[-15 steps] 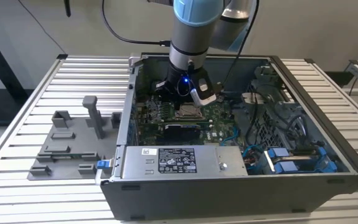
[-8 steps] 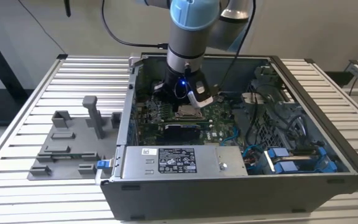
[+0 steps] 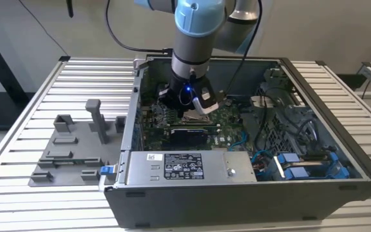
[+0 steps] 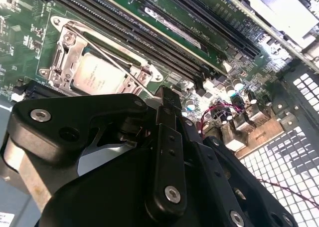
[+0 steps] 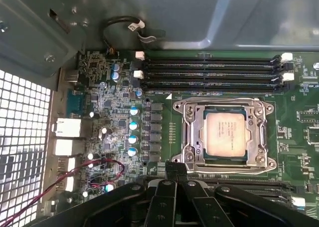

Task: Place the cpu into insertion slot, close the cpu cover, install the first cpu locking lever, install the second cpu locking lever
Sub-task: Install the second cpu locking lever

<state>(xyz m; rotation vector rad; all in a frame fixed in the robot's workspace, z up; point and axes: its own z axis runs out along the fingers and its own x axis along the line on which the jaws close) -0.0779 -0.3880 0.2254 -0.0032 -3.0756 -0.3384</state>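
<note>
One open computer case (image 3: 340, 179) on a slatted table (image 3: 18, 121), holding one green motherboard (image 5: 164, 87) whose insertion slot (image 5: 188, 137) carries one cpu (image 5: 225, 133) under the apparently closed cpu cover (image 5: 259, 132); arm vertical, gripper (image 5: 167, 174) just beside the socket, fingers closed, seemingly empty.

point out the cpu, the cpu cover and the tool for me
cpu (image 5: 225, 133): first wrist view, middle of its metal top.
cpu cover (image 5: 189, 137): first wrist view, a side bar of the silvery frame around the chip.
tool (image 5: 172, 173): first wrist view, at the black fingertips beside the socket.
</note>
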